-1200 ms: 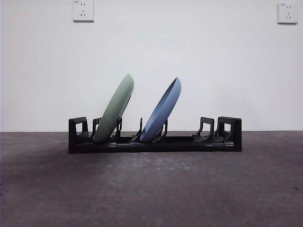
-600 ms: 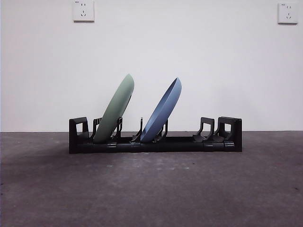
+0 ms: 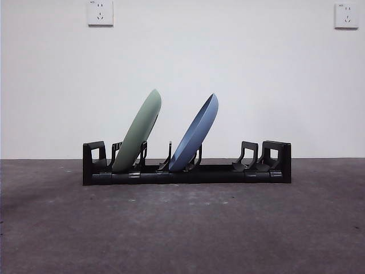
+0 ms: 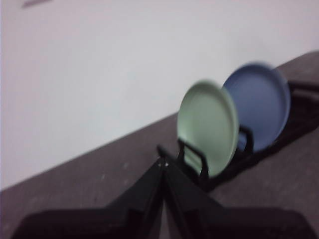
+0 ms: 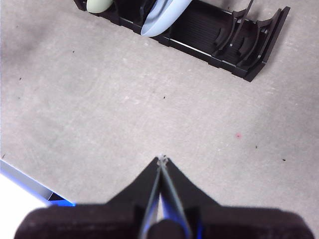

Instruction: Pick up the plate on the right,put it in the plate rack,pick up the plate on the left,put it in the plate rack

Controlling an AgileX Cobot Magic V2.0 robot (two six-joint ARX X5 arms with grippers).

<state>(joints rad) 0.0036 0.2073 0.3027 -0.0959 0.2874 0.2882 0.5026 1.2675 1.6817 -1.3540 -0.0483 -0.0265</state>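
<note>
Front view shows the green plate (image 3: 138, 132) and blue plate (image 3: 195, 135) both leaning in the plate rack (image 3: 187, 169) — left gripper (image 4: 163, 163) and right gripper (image 5: 162, 159) are pinched closed, empty, so I'd just park clear.

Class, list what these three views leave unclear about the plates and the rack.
- Green plate: right wrist view, mostly cut off by the frame edge.
- Blue plate: left wrist view, blurred, partly behind the green plate.
- Rack: front view, plates hide the prongs holding them.
</note>
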